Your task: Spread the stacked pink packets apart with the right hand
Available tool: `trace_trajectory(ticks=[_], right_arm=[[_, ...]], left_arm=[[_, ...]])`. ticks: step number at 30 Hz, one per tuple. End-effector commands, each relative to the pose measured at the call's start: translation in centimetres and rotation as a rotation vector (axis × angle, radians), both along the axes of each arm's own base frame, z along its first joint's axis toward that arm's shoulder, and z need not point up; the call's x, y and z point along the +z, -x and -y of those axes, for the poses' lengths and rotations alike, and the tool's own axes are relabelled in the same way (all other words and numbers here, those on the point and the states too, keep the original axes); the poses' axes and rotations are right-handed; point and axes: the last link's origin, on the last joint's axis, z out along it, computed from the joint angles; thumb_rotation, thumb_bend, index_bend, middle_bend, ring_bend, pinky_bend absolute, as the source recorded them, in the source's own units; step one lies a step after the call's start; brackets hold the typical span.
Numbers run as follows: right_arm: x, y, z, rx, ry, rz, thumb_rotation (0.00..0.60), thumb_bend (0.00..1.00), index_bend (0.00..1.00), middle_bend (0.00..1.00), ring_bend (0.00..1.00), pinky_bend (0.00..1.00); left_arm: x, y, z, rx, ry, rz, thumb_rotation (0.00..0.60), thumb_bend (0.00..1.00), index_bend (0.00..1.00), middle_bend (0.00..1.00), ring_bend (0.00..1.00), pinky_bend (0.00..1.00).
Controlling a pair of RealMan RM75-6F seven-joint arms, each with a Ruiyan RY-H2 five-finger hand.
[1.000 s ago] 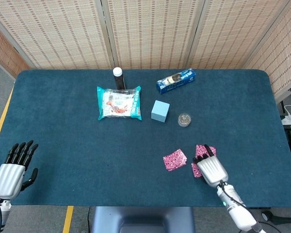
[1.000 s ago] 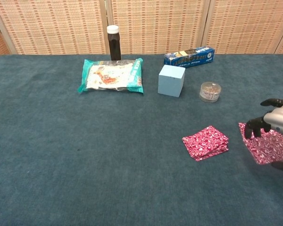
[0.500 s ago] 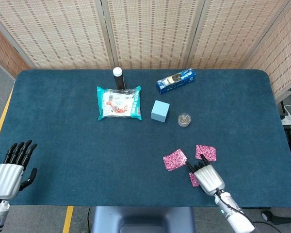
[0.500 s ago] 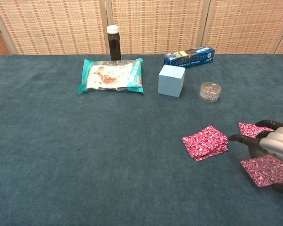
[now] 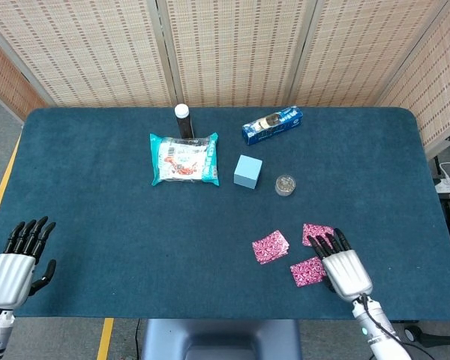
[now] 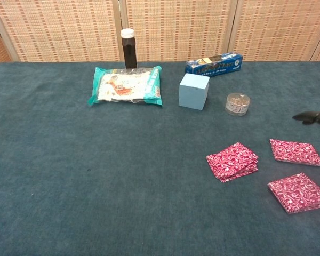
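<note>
Three pink packets (image 6: 232, 160) lie apart on the table (image 5: 97, 210) near its front right edge, the leftmost looking thicker, perhaps two layered; the right hand (image 5: 343, 266) hovers beside them, fingers straight and spread, holding nothing. A careless sweep could drag separated packets back together or off the edge. The left hand (image 5: 15, 262) idles, fingers extended, empty

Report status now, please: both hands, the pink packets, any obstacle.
Right robot hand open, holding nothing. Left robot hand open at table edge. Three pink packets lying apart. Nothing among them.
</note>
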Motion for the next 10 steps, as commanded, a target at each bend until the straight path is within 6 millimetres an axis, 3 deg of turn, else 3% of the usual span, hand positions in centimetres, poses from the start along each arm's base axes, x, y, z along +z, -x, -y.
trace_trajectory(ticks=[1, 4, 10], right_arm=[[3.8, 1.2, -0.4, 0.011, 0.298, 0.149, 0.600, 0.21, 0.00, 0.00, 0.00, 0.00], [4.6, 2.7, -0.2, -0.010, 0.371, 0.148, 0.600, 0.21, 0.00, 0.00, 0.00, 0.00], [5.3, 2.8, -0.5, -0.014, 0.372, 0.169, 0.600, 0.21, 0.00, 0.00, 0.00, 0.00]], left_arm=[[0.0, -0.1, 0.0, -0.017, -0.005, 0.004, 0.600, 0.47, 0.00, 0.00, 0.00, 0.06], [-0.1, -0.2, -0.1, -0.029, -0.004, 0.001, 0.600, 0.47, 0.00, 0.00, 0.00, 0.06], [-0.7, -0.3, 0.1, -0.040, 0.012, -0.011, 0.600, 0.47, 0.00, 0.00, 0.00, 0.06]])
